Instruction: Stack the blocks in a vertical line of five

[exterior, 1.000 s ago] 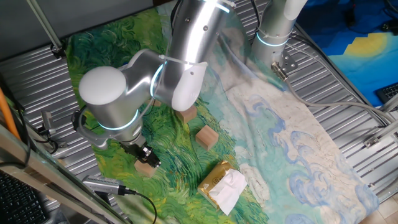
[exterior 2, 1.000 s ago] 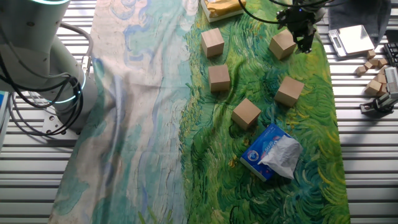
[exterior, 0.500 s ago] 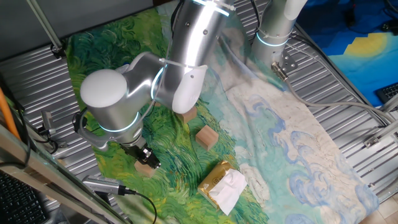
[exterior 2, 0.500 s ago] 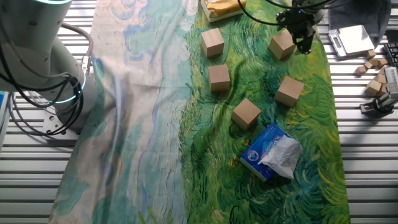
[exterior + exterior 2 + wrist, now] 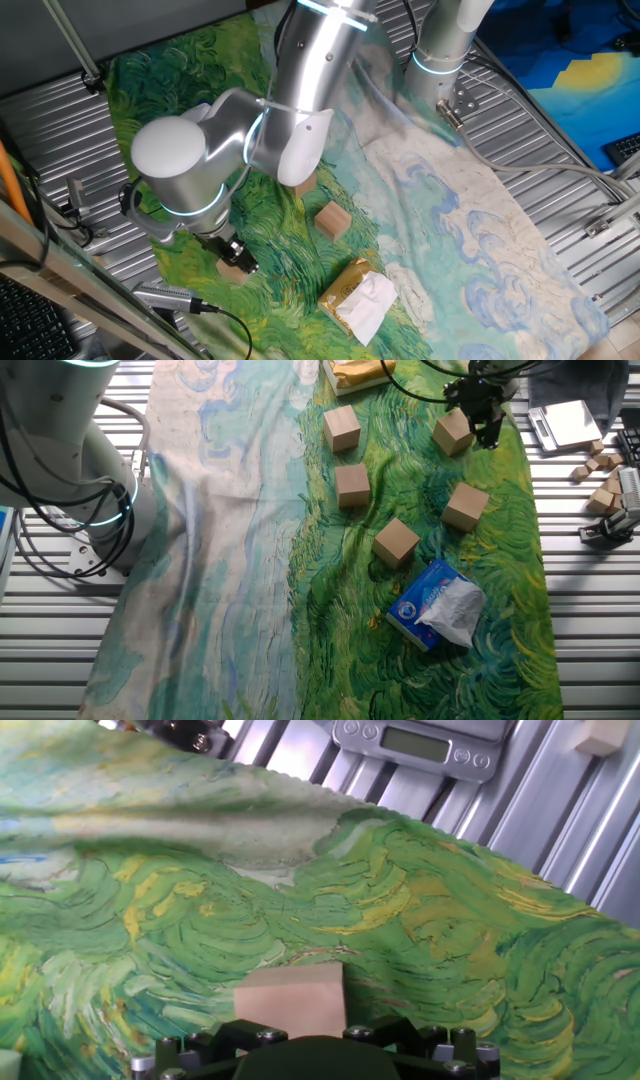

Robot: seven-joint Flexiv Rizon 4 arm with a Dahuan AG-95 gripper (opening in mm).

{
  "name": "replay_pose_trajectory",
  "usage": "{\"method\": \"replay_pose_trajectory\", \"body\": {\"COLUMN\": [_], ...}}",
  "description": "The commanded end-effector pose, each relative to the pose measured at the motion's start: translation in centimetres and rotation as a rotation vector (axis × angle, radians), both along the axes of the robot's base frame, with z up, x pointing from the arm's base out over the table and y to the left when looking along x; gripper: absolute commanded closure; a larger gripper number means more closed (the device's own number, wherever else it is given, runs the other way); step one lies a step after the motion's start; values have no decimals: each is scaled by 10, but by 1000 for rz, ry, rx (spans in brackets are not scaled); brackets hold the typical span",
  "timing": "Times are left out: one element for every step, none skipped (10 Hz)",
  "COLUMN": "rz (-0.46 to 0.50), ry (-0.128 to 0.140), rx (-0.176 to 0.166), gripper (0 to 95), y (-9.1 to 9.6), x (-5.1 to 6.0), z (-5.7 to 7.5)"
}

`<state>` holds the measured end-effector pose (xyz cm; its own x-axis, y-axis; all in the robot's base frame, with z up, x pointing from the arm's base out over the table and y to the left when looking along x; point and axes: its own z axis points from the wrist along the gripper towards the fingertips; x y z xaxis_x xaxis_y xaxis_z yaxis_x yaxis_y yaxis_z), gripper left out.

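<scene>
green and yellow swirls cover the painted cloth [image 5: 330, 610] spread over the ribbed metal counter [image 5: 590, 620]. five plain wooden blocks lie apart on it, none stacked: one near the cloth's top edge [image 5: 341, 428], one just below it [image 5: 352, 485], one in the middle [image 5: 396, 542], one to the right [image 5: 465, 506], and one at the hand [image 5: 453, 432]. the hand [image 5: 486, 422] hangs right at that block, and in the hand view the cube [image 5: 291, 1005] sits close before the fingers; i cannot tell whether they pinch it. a blue-and-white packet [image 5: 437, 605] lies below the blocks, a yellow-and-white packet [image 5: 358, 295] at the cloth's far end
</scene>
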<state>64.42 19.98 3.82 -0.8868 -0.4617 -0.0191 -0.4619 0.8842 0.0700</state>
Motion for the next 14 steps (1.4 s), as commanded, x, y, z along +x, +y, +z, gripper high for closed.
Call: {"method": "replay_pose_trajectory", "body": {"rz": [-17,-41,-52,-59,-63,-64,-64,-59,-59,-69,-70,-67,-62,-59], "ry": [-1,1,2,2,2,2,4,4,4,5,8,12,19,26], "rx": [3,2,0,-1,-1,0,-6,-19,-21,-17,-19,-20,-22,-26], "gripper": [190,380,570,950,950,950,950,950,950,950,950,950,950,950], "y": [-1,-1,-1,-1,-1,-1,-1,-1,-1,-1,-2,-3,-5,-7], "x": [-1,-1,-1,-1,-1,-1,-1,-1,-1,-2,-3,-4,-7,-10], "z": [-2,-3,-3,-3,-3,-3,-3,-3,-3,0,5,13,26,34]}}
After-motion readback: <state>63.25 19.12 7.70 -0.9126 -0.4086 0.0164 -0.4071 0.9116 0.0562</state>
